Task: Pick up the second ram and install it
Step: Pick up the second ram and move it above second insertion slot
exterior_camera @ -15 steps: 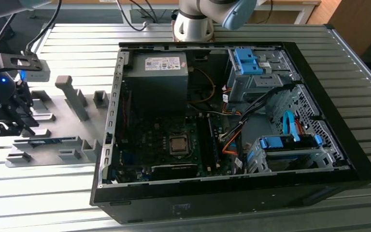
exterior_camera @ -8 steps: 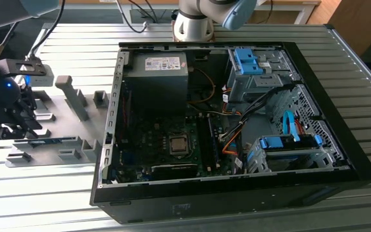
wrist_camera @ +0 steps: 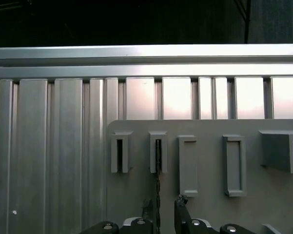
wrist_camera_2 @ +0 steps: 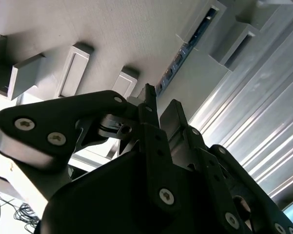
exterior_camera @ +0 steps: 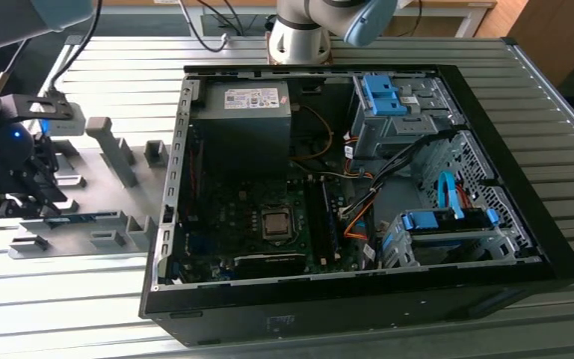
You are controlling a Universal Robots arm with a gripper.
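The second ram [exterior_camera: 83, 218] is a thin blue-teal stick standing on edge in grey holder blocks [exterior_camera: 117, 224], at the exterior view's left, beside the open computer case [exterior_camera: 486, 149]. In the second wrist view the ram [wrist_camera_2: 185, 53] runs from its holders toward my fingertips. It appears edge-on as a dark line [wrist_camera: 157, 165] in the first wrist view, in line with the gap between my fingers and closer to one of them. My gripper [exterior_camera: 23, 200] [wrist_camera_2: 160, 102] [wrist_camera: 165, 207] hovers over the stick's outer end, open and holding nothing. I cannot tell whether a finger touches the stick.
The grey fixture plate [exterior_camera: 78, 179] carries several more upright blocks [exterior_camera: 117, 153]. Inside the case, the motherboard's processor socket [exterior_camera: 275, 222] sits beside long dark memory slots [exterior_camera: 319, 213], with orange and black cables [exterior_camera: 362, 213] and blue drive bays [exterior_camera: 436, 221] further to the exterior view's right. The table is ribbed aluminium [wrist_camera: 48, 146].
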